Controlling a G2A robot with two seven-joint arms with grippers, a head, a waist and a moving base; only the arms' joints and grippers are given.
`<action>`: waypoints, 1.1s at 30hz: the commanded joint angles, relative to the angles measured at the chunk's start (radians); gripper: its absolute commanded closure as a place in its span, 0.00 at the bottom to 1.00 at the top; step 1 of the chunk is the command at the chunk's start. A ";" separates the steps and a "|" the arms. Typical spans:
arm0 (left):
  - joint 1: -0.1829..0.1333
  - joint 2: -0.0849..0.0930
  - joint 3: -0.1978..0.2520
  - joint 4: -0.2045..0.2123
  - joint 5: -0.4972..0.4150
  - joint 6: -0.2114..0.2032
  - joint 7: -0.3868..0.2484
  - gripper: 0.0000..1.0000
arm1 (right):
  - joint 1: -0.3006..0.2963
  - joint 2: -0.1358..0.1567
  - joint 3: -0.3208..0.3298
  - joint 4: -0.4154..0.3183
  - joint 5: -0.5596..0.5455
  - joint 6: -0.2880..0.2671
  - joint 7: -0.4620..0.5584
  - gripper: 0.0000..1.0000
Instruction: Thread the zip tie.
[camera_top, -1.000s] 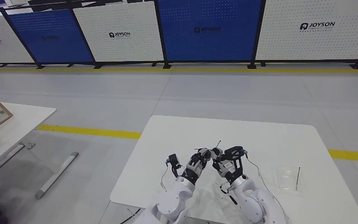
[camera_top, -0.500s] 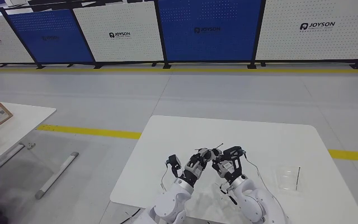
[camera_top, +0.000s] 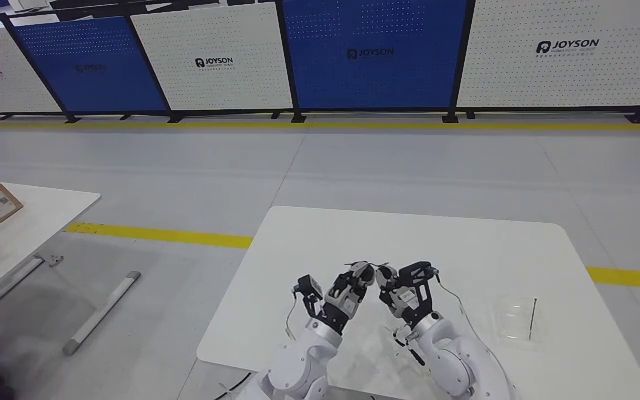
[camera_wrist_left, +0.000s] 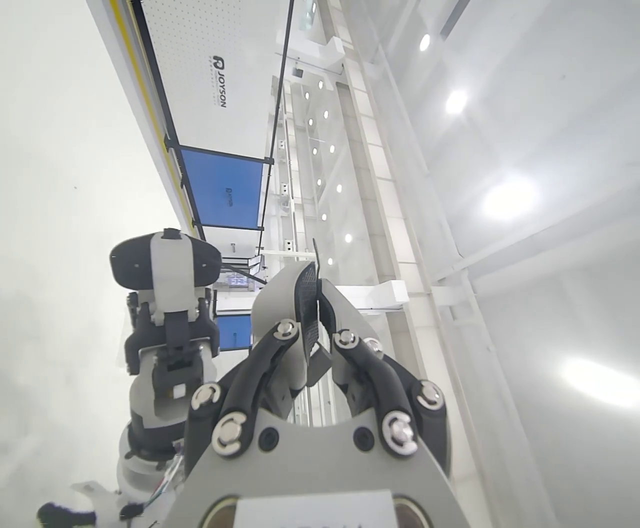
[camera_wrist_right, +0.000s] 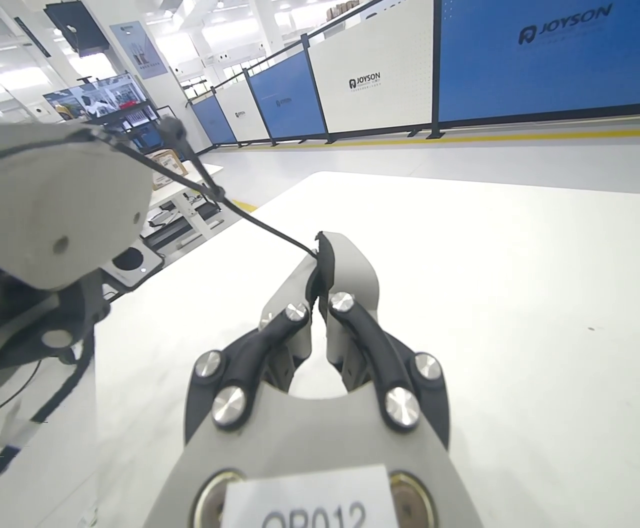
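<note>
Hidden: the stretch of the zip tie (camera_wrist_right: 260, 227) clamped inside the pads of the left gripper (camera_wrist_left: 316, 280) and the right gripper (camera_wrist_right: 320, 257) is covered by them
Hard to make out: in the top view the zip tie is reduced to a faint dark line between the two grippers; whether its tail is passed through its head cannot be told
Unclear item: a thin dark strip (camera_top: 534, 311) is seen at the clear tray (camera_top: 512, 320); whether it is another tie cannot be told
Cut off: a second table (camera_top: 40, 215) is cropped by the far left edge of the top view
Count, grippers: two, held close together above the near part of the white table (camera_top: 480, 250)
Count, zip ties: one counted with certainty
Count, tables: two
Count, trays: one, set on the white table on the right arm's side, well apart from both grippers
Grip, left: the pads are pressed together on the zip tie, and a short black tip is shown beyond the fingertips
Grip, right: the jaws are drawn narrow, with one end of the zip tie pinched at the very fingertips
Zip tie, position: held in the air above the white table, stretched from the right gripper's tips across to the left gripper; two strands are joined at a small dark junction between them, and one is led off to a blurred dark end
Backdrop: blue and white partition panels (camera_top: 375, 55) are stood along a yellow floor line
</note>
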 joint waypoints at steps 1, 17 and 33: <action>0.008 0.001 -0.006 -0.010 -0.004 -0.001 -0.005 1.00 | 0.001 0.000 0.000 0.002 -0.001 0.001 0.001 1.00; 0.030 0.007 -0.019 -0.032 -0.012 -0.011 -0.029 1.00 | 0.016 -0.004 -0.011 0.023 0.001 0.008 0.007 1.00; -0.061 -0.007 -0.009 0.042 -0.014 0.029 0.107 1.00 | -0.077 0.016 0.061 -0.059 -0.004 -0.042 -0.116 0.00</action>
